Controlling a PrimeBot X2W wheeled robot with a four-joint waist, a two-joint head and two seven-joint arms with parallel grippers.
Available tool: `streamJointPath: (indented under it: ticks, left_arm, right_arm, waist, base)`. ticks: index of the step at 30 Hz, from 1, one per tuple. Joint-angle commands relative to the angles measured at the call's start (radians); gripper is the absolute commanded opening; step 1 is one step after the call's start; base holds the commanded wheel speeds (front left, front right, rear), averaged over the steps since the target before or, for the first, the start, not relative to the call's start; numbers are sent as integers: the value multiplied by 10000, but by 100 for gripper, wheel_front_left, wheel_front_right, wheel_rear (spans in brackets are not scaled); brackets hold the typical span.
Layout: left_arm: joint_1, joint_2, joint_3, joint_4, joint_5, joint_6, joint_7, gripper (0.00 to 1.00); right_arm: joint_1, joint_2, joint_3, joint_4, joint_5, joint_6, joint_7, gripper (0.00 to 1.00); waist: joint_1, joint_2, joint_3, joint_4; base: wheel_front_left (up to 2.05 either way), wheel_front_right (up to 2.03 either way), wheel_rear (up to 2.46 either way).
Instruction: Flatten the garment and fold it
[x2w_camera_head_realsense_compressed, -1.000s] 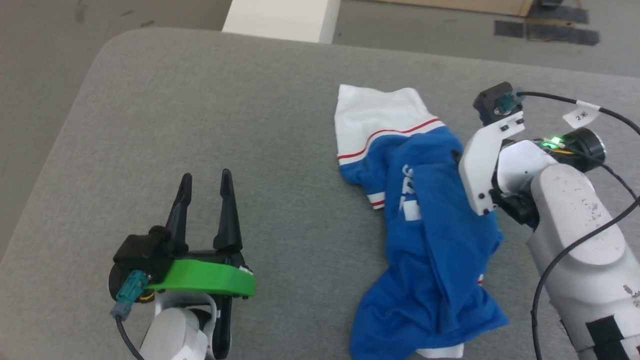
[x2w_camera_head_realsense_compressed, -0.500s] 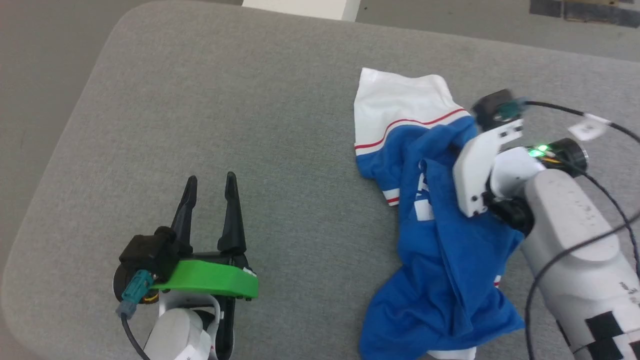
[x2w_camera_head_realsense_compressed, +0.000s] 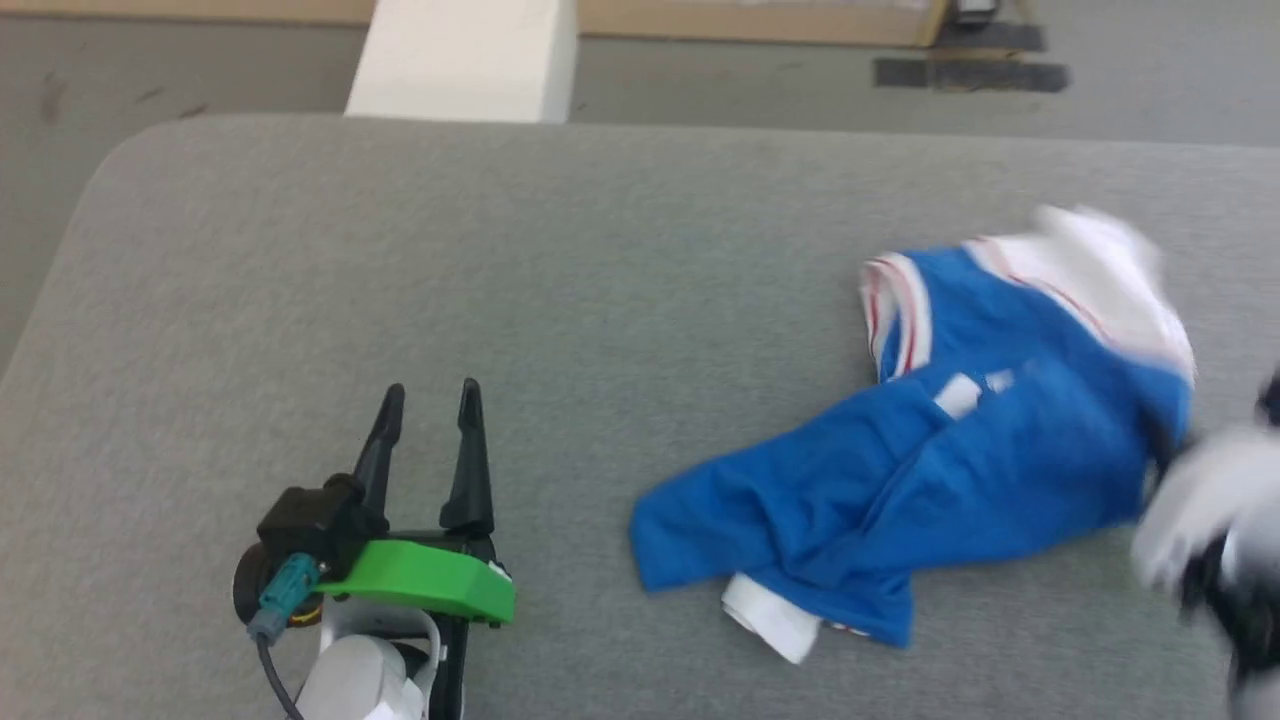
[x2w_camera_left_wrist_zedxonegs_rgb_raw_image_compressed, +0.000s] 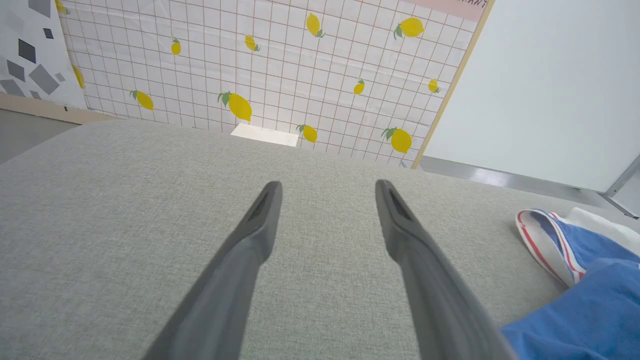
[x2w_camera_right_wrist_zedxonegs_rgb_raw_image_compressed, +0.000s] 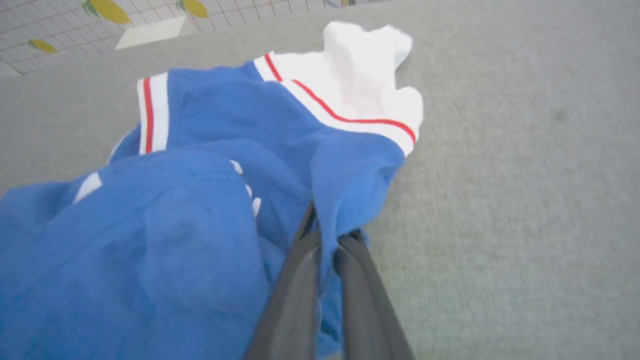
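I have the grey desk (x2w_camera_head_realsense_compressed: 400, 250) spanning the head view. The shirt (x2w_camera_head_realsense_compressed: 1000, 460) lies crumpled on its right half, its blue body reaching left and a white, red-striped sleeve at the far right. My right jaws are pinched tight on a blue fold at the shirt's right edge. My left jaws stand apart over bare desk, well left of the shirt.

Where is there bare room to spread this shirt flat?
Free: the grey desk between the open left gripper and the blue shirt, back to the white block. Crowded: the right side, where the right gripper pinches the shirt.
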Motion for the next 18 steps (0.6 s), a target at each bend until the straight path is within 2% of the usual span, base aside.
streamJointPath:
  ticks: [1, 4, 5, 6, 9, 13, 17, 18]
  left_arm:
    - [74, -23, -19, 91, -12, -71, -41, 100]
    - [37, -23, -116, 359, -122, -133, -41, 100]
    - [44, -23, -152, 450, -157, -148, -41, 100]
    - [57, -23, -187, 568, -192, -160, -41, 100]
    - [77, -24, -323, 888, -420, -199, 32, 100]
    - [-173, -24, -563, 1273, -1360, -81, 891, 100]
    - [-917, -24, -1168, 1784, -2056, 62, 2846, 100]
    - [-1115, -24, -1380, 2030, -2376, 216, 3774, 100]
  right_arm:
    - [655, 426, -104, -328, 49, -13, 372, 0]
    - [1811, 1049, -298, -1034, 168, -13, 1004, 0]
    - [1985, 1193, -344, -1223, 256, -13, 1012, 21]
    - [2121, 1349, -444, -1434, 384, -13, 909, 100]
    - [2214, 1584, -1031, -1875, 676, -13, 278, 100]
    - [2206, 1661, -1988, -2203, 557, -13, -563, 100]
    - [2250, 1669, -2473, -2278, 384, -13, -730, 100]
    - [2249, 1669, -2508, -2293, 315, -13, -718, 100]
  waist:
    - [0, -1, -451, -489]
    - [0, -1, -542, -610]
    - [0, -1, -564, -644]
    - [0, -1, -615, -694]
    - [0, -1, -739, -759]
    - [0, -1, -891, -809]
    - [0, -1, -890, -859]
    - [0, -1, -880, -910]
  base:
    - [0, 0, 0]
    - [0, 0, 0]
    - [0, 0, 0]
    - [0, 0, 0]
    - [0, 0, 0]
    - [0, 0, 0]
    - [0, 0, 0]
    - [0, 0, 0]
